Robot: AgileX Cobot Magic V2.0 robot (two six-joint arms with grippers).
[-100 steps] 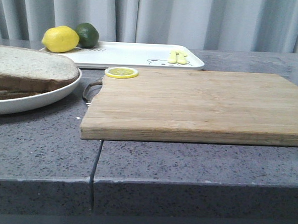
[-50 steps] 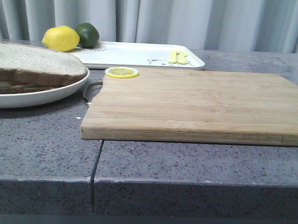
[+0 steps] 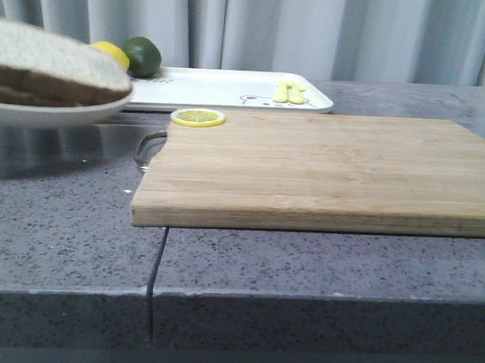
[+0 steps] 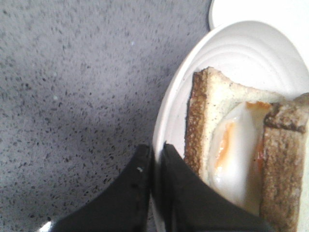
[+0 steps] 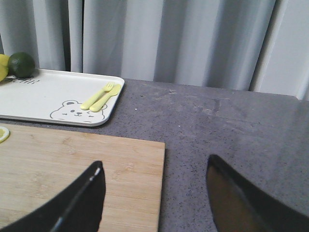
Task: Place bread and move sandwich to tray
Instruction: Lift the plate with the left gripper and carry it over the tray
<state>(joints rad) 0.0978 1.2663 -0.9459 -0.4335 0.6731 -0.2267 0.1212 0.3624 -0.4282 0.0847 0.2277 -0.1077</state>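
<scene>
The sandwich (image 3: 56, 86) lies on a round white plate (image 3: 43, 114) that hangs in the air at the far left, above the counter. In the left wrist view the sandwich (image 4: 231, 150) shows a fried egg on a brown-crusted slice, with the plain bread slice (image 4: 285, 159) lying over part of the egg. My left gripper (image 4: 155, 147) is shut on the plate's rim (image 4: 166, 116). The white tray (image 3: 223, 87) lies at the back of the counter. My right gripper (image 5: 155, 164) is open and empty over the right end of the wooden cutting board (image 5: 72, 169).
The cutting board (image 3: 324, 169) fills the middle, with a lemon slice (image 3: 198, 116) at its back left corner. On the tray are a lemon (image 3: 111, 53), a lime (image 3: 142, 56) and yellow cutlery (image 3: 289, 92). A curtain hangs behind.
The plate with the sandwich has risen off the counter and shifted a little left; it now hides most of the lemon.
</scene>
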